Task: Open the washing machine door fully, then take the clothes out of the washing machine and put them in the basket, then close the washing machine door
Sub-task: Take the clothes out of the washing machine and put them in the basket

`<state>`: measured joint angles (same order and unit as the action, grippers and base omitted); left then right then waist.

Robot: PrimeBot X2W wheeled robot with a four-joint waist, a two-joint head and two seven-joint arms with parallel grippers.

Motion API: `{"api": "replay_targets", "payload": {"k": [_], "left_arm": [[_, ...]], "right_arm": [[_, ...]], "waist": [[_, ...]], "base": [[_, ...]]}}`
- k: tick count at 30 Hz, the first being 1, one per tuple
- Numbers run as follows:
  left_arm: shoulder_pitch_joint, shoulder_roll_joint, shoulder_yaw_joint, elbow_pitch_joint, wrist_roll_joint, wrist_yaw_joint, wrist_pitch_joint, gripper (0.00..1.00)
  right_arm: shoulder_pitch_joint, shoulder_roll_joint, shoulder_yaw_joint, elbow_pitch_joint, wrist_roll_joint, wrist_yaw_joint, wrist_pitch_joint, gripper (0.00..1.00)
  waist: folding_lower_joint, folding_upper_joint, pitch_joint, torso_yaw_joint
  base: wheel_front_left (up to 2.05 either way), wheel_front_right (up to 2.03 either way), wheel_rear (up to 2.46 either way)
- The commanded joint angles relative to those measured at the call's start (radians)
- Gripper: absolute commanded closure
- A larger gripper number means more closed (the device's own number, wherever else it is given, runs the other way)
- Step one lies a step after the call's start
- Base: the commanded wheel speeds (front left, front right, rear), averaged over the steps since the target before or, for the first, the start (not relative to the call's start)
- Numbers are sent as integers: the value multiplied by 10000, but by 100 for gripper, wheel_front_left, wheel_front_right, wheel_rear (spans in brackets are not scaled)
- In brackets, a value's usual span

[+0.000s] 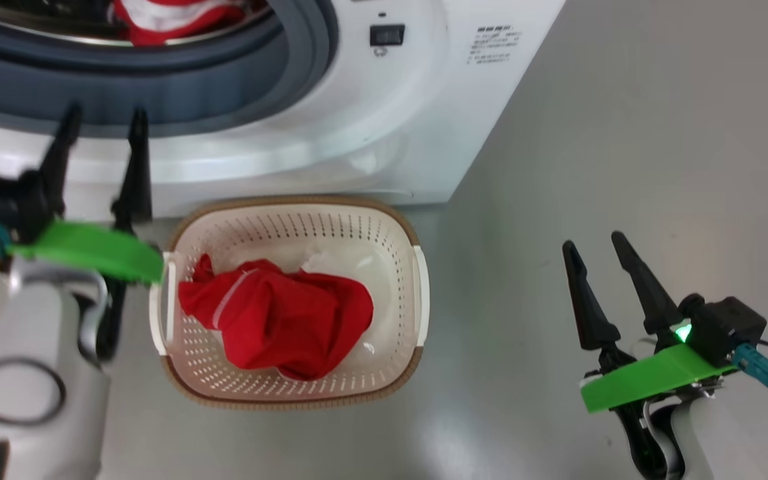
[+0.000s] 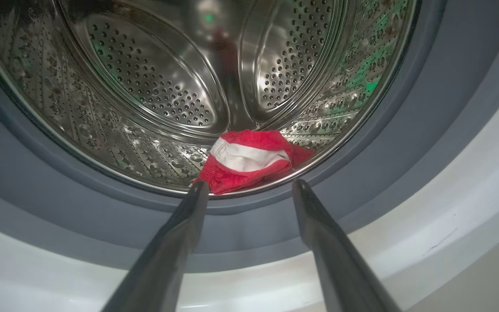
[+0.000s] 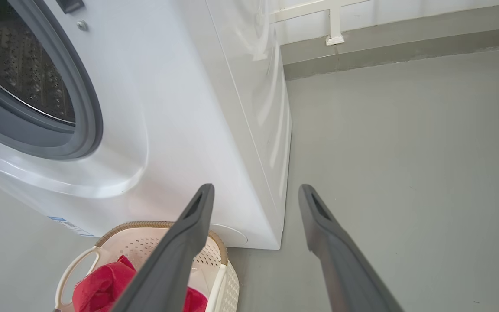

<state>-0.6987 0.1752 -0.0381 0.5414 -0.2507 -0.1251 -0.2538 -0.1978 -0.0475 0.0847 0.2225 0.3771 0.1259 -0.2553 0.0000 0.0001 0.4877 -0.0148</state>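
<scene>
Clothes: a red garment with a white panel point(image 2: 249, 162) lies at the front lip of the washing machine point(image 1: 384, 120) drum point(image 2: 145, 86), just beyond the tips of the left gripper point(image 2: 250, 184) and centred between them. That gripper is spread wide, holding nothing. A good grasp likely means clearing the grey gasket point(image 2: 102, 216), pushing deep into the bunched fabric, then closing. A second red garment point(image 1: 277, 320) sits in the basket point(image 1: 297, 202) to that gripper's right. The right gripper point(image 3: 254, 190) is also wide and empty.
</scene>
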Motion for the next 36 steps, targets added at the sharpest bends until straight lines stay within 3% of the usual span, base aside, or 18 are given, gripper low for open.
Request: {"api": "replay_targets", "payload": {"k": [1,21,34,35,36], "left_arm": [[-446,486,148,73,-110,-55,-80,0],[-4500,990,-971,3651,-195,-55,-80,0],[-5679,1310,-1187,5229,-296,-51,-80,0],[-5696,1325,-1227,5253,-342,-52,-80,4],[-5707,1336,-1271,5272,-391,-52,-80,39]], "right_arm": [[-136,-27,260,-267,140,48,-65,0],[-800,-27,449,-575,431,48,-65,0],[-945,-27,638,-719,580,48,-65,0],[-939,-27,642,-721,583,48,-65,0],[-935,-27,646,-722,586,48,-65,0]], "waist": [[0,-1,430,-121],[0,-1,1638,-612],[0,-1,1937,-966],[0,-1,1935,-978],[0,-1,1934,-987]], "base": [[0,0,0],[0,0,0],[0,0,0],[0,0,0],[0,0,0]]}}
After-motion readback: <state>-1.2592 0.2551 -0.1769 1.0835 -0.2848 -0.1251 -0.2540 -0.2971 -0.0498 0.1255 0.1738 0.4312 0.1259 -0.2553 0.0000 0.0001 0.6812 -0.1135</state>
